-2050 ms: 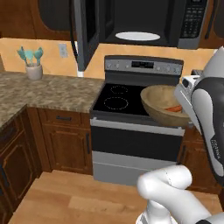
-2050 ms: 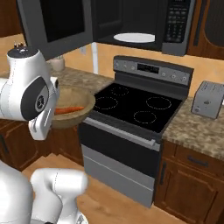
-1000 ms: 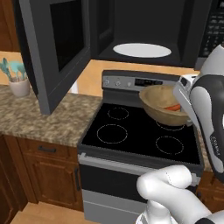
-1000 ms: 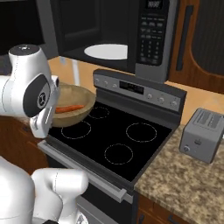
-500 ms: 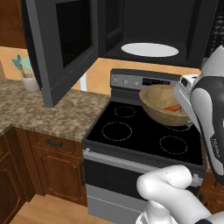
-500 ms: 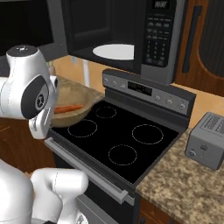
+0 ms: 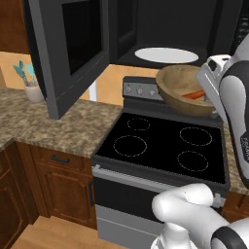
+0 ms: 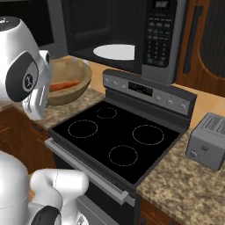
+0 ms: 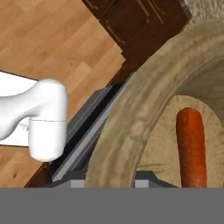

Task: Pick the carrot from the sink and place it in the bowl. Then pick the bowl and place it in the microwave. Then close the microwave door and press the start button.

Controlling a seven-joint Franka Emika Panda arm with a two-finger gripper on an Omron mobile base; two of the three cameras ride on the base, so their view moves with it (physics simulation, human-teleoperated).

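The tan wooden bowl [image 7: 181,82] hangs above the stove's back right corner in the left base view, just below the microwave's opening. The orange carrot [image 7: 196,94] lies inside it. My gripper [image 9: 109,180] is shut on the bowl's thick rim [image 9: 131,127], with the carrot [image 9: 191,148] just past it. From the right base view, the bowl [image 8: 70,94] and carrot [image 8: 64,85] sit beside my white hand. The black microwave [image 8: 132,26] has its door [image 7: 68,53] swung wide to the left. Its white turntable [image 7: 166,54] is bare, and the button panel [image 8: 160,30] is on its right. The sink is out of view.
A stove with a black cooktop [image 7: 165,141] sits under the microwave. A grey toaster [image 8: 210,140] stands on the granite counter to its right. A utensil holder [image 7: 33,90] stands on the counter [image 7: 58,126] to the left. Brown cabinets [image 7: 53,180] line the floor.
The base has driven, so both base views have shifted toward the stove and microwave. The bowl with the carrot has risen toward the microwave opening. The grip has not changed.
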